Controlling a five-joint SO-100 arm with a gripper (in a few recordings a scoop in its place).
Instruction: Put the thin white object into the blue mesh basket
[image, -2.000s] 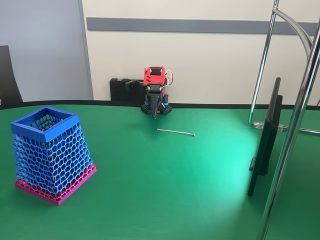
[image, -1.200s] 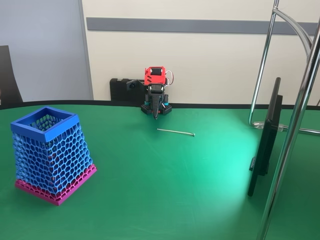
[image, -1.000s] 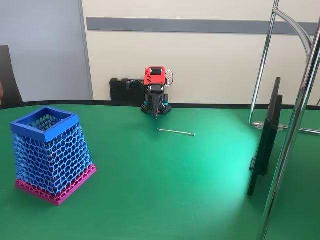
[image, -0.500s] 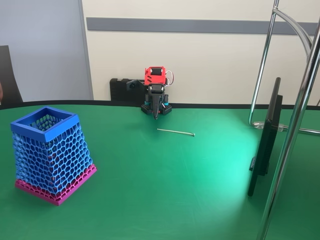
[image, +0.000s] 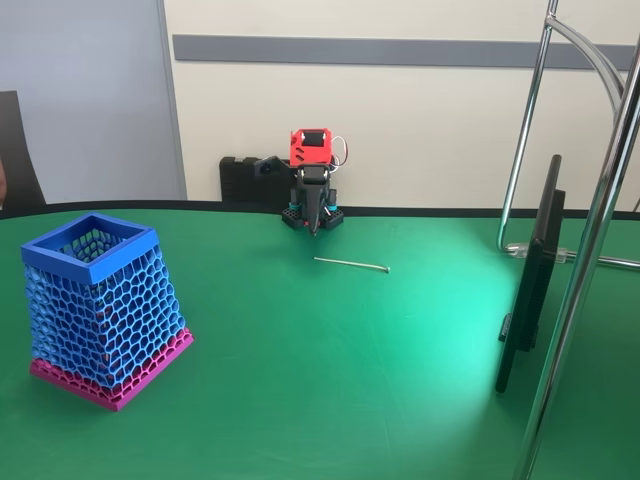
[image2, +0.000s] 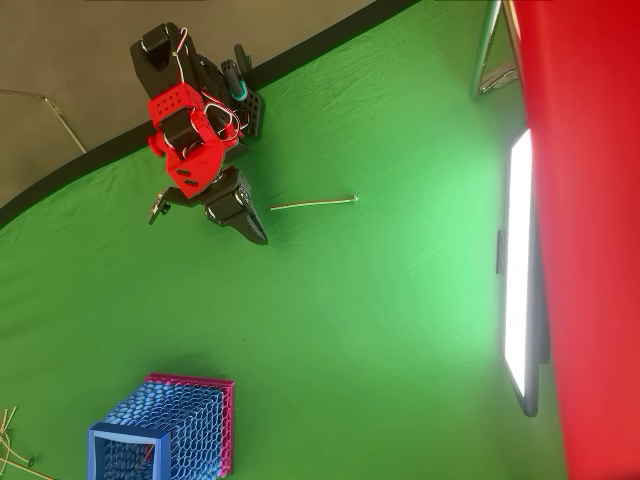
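Arm: your red-and-black arm sits folded at the table's (image: 330, 360) far edge, hand (image: 315, 230) pointing down.
Hand: fingers drawn together, holding nothing (image2: 258, 236).
Stick: the thin whitish-grey stick (image: 351, 264) (image2: 313, 203) lies flat on the green table, just beside the hand.
Basket: the blue honeycomb mesh basket with pink base (image: 98, 306) stands well apart; the overhead view shows it standing upright.

Thin white object (image2: 313, 204) beside pincer (image2: 257, 235)

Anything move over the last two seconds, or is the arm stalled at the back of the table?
Barely. The arm's red wrist block has edged slightly up and to the right in the fixed view; the tool still points down near the arm's base. The thin white stick and the blue mesh basket have not moved; nothing was grasped.
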